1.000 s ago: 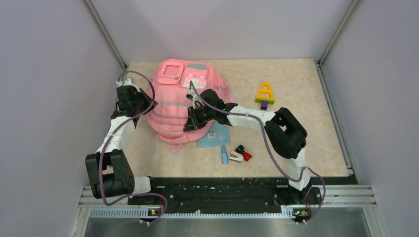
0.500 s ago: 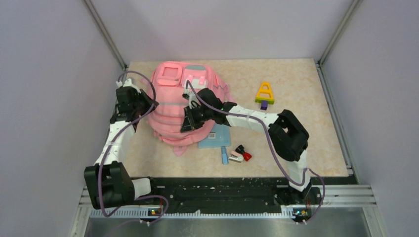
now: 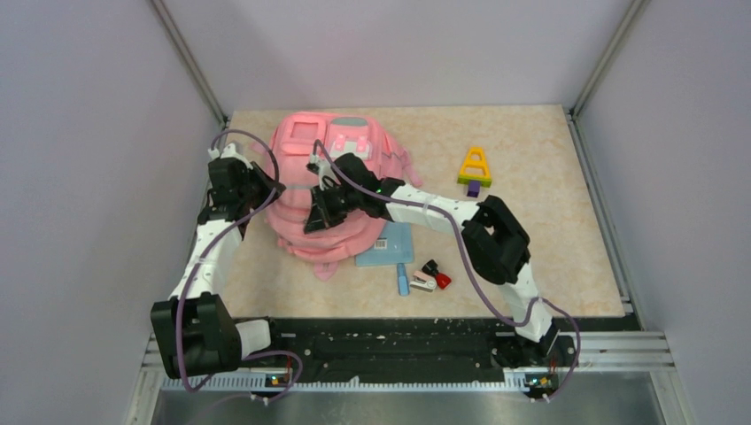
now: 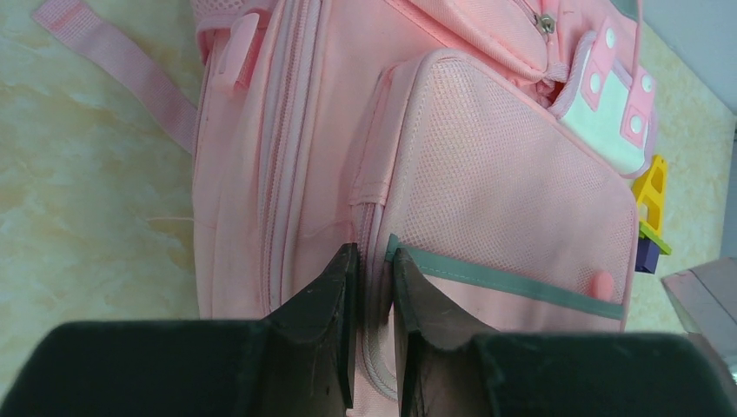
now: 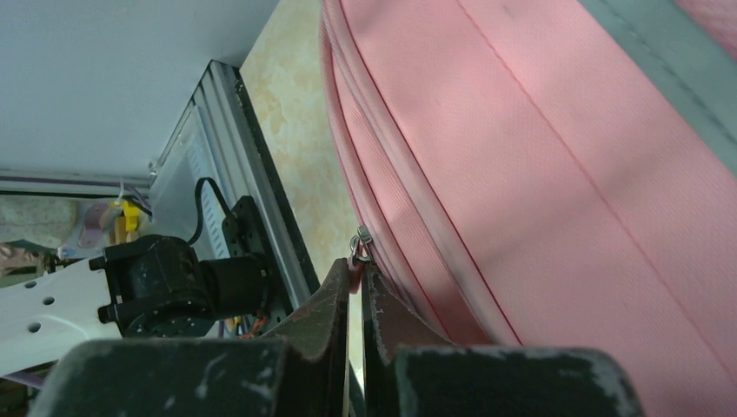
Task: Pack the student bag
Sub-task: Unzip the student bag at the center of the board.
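From above, the student bag [image 3: 297,221] lies front side up on the far left part of the table [image 3: 531,239], and both arms are on it. The left gripper [image 3: 262,189] sits at its left flank, and the right gripper [image 3: 312,223] reaches across onto its middle. A blue notebook [image 3: 390,243] lies just beside the bag, a yellow toy [image 3: 475,166] well apart on the right.

Left wrist camera: jaws nearly together, nipping a ridge of pink fabric by the mesh pocket.

Right wrist camera: jaws clenched tight on the metal zipper pull [image 5: 360,241] at the bag's side seam.
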